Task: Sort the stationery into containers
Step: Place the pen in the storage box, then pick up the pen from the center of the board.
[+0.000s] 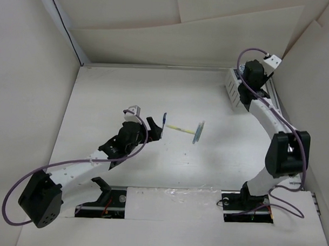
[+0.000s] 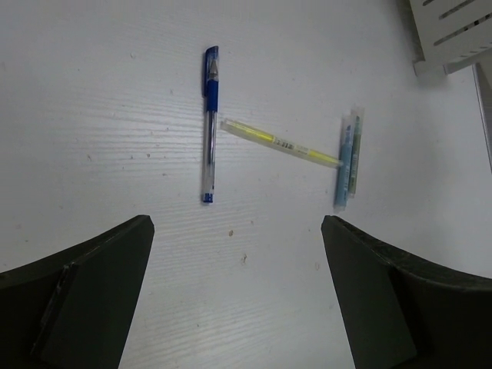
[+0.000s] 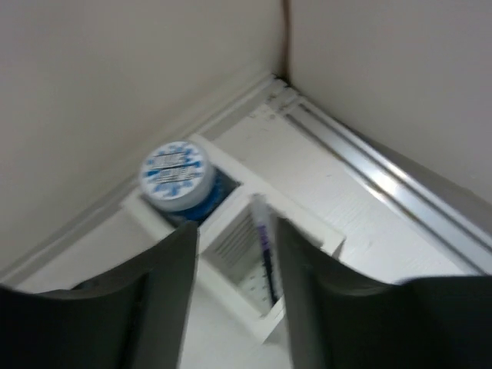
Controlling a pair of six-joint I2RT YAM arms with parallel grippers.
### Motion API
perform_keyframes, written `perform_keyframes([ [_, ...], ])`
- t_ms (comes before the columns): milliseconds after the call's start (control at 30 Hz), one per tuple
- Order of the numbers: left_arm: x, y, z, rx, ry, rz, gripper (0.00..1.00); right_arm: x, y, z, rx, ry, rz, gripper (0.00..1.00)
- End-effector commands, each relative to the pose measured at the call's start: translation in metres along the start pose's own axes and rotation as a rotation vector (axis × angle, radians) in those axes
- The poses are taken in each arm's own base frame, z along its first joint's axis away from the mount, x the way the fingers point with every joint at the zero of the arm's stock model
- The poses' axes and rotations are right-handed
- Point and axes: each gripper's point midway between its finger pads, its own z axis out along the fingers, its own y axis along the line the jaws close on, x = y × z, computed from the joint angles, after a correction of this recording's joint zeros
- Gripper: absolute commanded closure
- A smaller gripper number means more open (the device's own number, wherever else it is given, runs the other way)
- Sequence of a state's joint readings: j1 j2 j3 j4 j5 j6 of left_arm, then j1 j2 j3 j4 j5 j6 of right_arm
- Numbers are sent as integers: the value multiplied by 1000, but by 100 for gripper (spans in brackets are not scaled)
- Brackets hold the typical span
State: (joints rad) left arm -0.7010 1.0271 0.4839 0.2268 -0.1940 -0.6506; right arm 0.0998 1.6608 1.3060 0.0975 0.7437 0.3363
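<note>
A dark blue pen point(image 2: 209, 127) lies on the table ahead of my left gripper point(image 2: 238, 223), which is open and empty. A pale-yellow stick point(image 2: 280, 143) lies slanted to its right and touches a light-blue stick point(image 2: 340, 169). From above I see the pen point(image 1: 163, 123) just past the left gripper point(image 1: 156, 129). My right gripper point(image 3: 234, 227) hovers open over the white slatted container point(image 3: 257, 323). A blue-and-white roll point(image 3: 175, 175) sits in its far compartment. A thin white-and-purple stick point(image 3: 266, 254) leans in the near compartment, close to the right finger.
A second pale stick point(image 2: 354, 150) lies alongside the light-blue one. The container point(image 1: 230, 85) stands at the back right by the side wall. Walls enclose the table on the left, back and right.
</note>
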Motion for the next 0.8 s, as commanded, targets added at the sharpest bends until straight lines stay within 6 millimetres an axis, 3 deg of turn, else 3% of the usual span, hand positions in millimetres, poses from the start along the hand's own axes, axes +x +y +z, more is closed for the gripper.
perform_keyframes([
  [0,-25,-6,-14,5,-82,-18,11,-21,34,-54,-188,15,82,53],
  [33,-29,-4,-17,-8,-100,-20,13,-8,58,-74,-302,72,79,61],
  [133,-40,-3,-31,-8,-138,-39,19,31,96,-114,-515,219,53,88],
  [167,-42,-2,-34,-12,-149,-41,19,52,124,-147,-651,295,21,94],
  [200,-45,0,-39,-11,-165,-46,21,69,135,-162,-702,343,-8,99],
  [233,-44,2,-42,-16,-160,-43,21,100,144,-174,-738,414,-73,100],
  [267,-43,5,-44,-24,-164,-52,21,124,163,-208,-853,491,-125,100],
  [300,-44,5,-46,-21,-167,-53,22,133,173,-221,-887,527,-150,100],
  [333,-46,5,-50,-10,-180,-59,22,164,177,-227,-883,585,-203,100],
  [400,-43,11,-52,-23,-178,-68,22,193,188,-254,-931,630,-273,100],
  [433,-43,12,-54,-17,-184,-71,22,196,196,-259,-933,633,-288,98],
  [467,-41,13,-54,-23,-177,-68,22,221,196,-261,-918,679,-336,92],
  [500,-44,12,-57,-15,-186,-72,22,231,202,-275,-950,695,-366,86],
  [533,-40,14,-56,-20,-180,-78,22,229,215,-279,-969,685,-359,80],
  [567,-41,14,-57,-19,-181,-79,22,247,216,-282,-964,712,-391,66],
  [600,-42,13,-59,-13,-188,-82,22,254,221,-287,-973,717,-400,60],
  [633,-42,13,-59,-13,-188,-82,22,262,223,-295,-980,733,-422,58],
  [667,-39,16,-60,-18,-182,-79,22,262,230,-294,-981,731,-420,56],
  [700,-39,17,-60,-18,-182,-79,22,277,231,-294,-964,747,-431,55],
  [767,-39,17,-60,-18,-182,-79,22,287,231,-290,-939,759,-439,55],
])
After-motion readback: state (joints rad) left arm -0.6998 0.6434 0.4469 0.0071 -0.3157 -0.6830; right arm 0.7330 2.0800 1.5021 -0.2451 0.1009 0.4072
